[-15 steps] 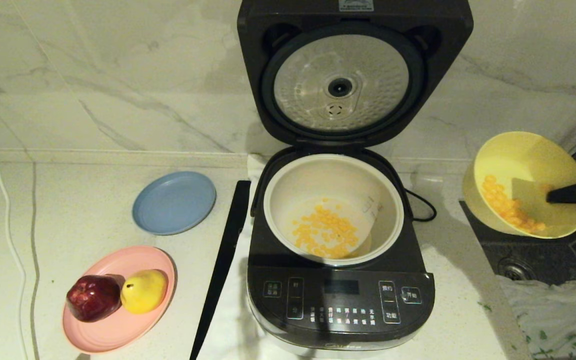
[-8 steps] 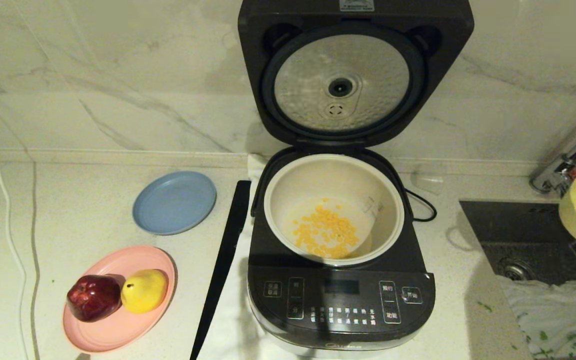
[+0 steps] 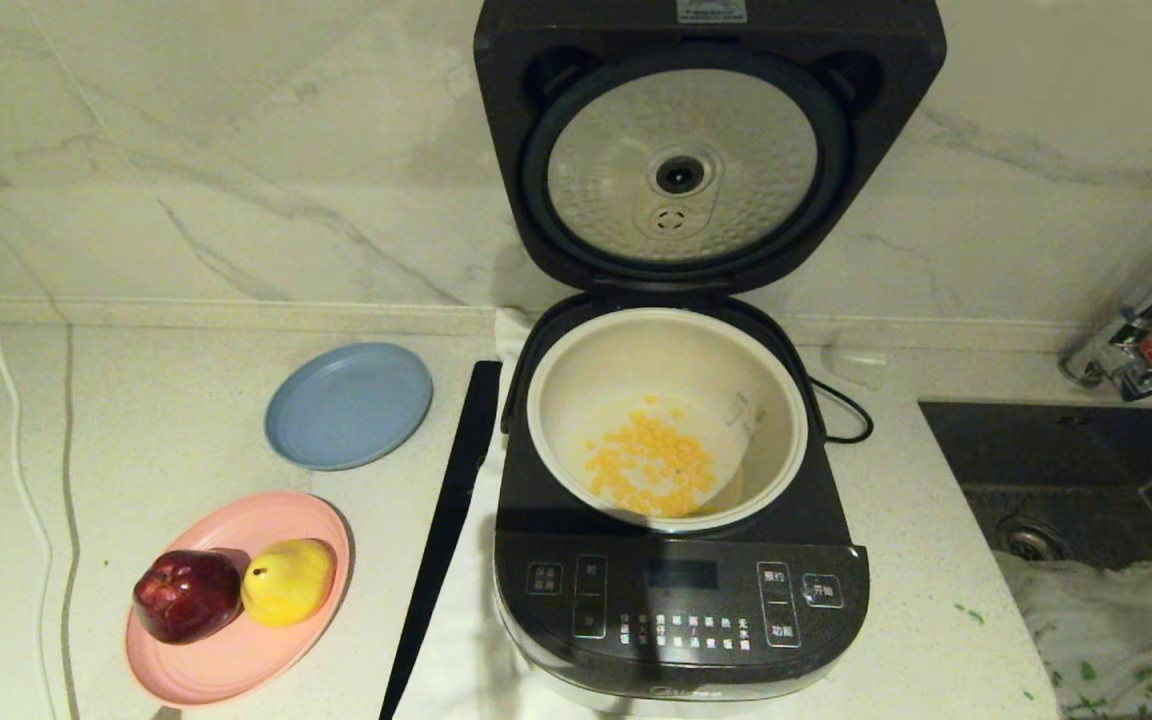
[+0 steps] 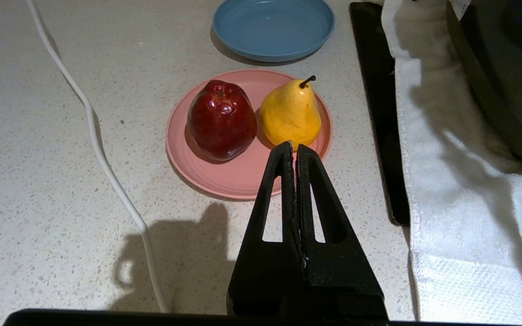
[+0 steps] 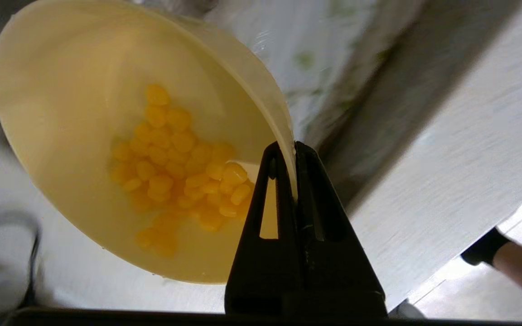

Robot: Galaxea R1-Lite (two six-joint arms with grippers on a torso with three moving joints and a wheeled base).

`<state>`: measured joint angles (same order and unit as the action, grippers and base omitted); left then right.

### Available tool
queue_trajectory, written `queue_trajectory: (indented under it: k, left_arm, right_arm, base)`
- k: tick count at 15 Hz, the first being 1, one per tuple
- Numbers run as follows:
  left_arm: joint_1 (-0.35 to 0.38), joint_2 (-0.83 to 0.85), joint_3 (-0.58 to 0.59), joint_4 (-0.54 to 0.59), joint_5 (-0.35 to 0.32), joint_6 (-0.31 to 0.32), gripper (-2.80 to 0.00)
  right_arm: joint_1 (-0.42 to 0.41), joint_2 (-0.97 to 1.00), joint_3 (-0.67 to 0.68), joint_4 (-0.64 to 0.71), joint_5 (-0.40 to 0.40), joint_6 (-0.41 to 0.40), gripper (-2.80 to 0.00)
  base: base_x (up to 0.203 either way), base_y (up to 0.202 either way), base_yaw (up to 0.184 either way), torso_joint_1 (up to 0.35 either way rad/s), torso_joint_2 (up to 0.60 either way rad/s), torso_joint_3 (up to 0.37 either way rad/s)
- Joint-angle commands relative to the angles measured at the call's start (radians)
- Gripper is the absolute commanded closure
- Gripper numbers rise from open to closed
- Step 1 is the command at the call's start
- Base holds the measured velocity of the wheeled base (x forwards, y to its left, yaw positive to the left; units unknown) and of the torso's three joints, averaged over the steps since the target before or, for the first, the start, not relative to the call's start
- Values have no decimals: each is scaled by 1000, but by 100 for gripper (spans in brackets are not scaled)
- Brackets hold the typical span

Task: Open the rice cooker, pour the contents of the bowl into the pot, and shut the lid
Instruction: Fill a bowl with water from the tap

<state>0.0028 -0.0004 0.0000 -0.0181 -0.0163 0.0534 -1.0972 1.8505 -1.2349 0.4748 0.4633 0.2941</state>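
Two sets of jaws show, each only in its own wrist view. The right gripper (image 5: 288, 151) has its jaws pinched narrow on the rim of the bowl (image 5: 84, 72), one finger inside and one outside; the tilted bowl holds a loose heap of kernels (image 5: 175, 167). It is out of the head view, and the blurred surroundings there cannot be made out.

The left gripper (image 4: 293, 149) has its jaws pressed together on nothing, hovering above the tabletop (image 4: 39, 181) near the pink plate (image 4: 238, 176), which carries a red apple (image 4: 221, 118) and a yellow pear (image 4: 291, 113) side by side. Beyond lies the blue plate (image 4: 273, 27), with a white cable (image 4: 102, 158) trailing across the tabletop nearby. A long black strip (image 3: 446, 520) lies between the plates and the rice cooker (image 3: 681, 610), which sits on a white cloth (image 4: 460, 181).

The lid (image 3: 706, 150) stands upright, open. The pot (image 3: 666, 415) is seated in the cooker with more kernels scattered on its bottom. A dark sink (image 3: 1076, 470) lies off the cooker's right side, with a faucet (image 3: 1136, 340) behind it.
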Motion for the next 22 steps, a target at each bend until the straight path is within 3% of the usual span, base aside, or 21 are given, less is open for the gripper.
queue_trajectory:
  k: [1,11,22]
  left_arm:
    - [0,0,8,0,1,0,0]
    - [0,0,8,0,-1,0,0]
    - [0,0,8,0,1,0,0]
  right_arm:
    - [-51,134,-16,-22,8,-13,0]
    - [-68,292,-237,-19,53,47,0]
    - [14,383,-431,-16,74,147,0]
  base:
    - [0,0,0,0,0,0]
    - [0,0,0,0,0,0]
    - [0,0,0,0,0,0]
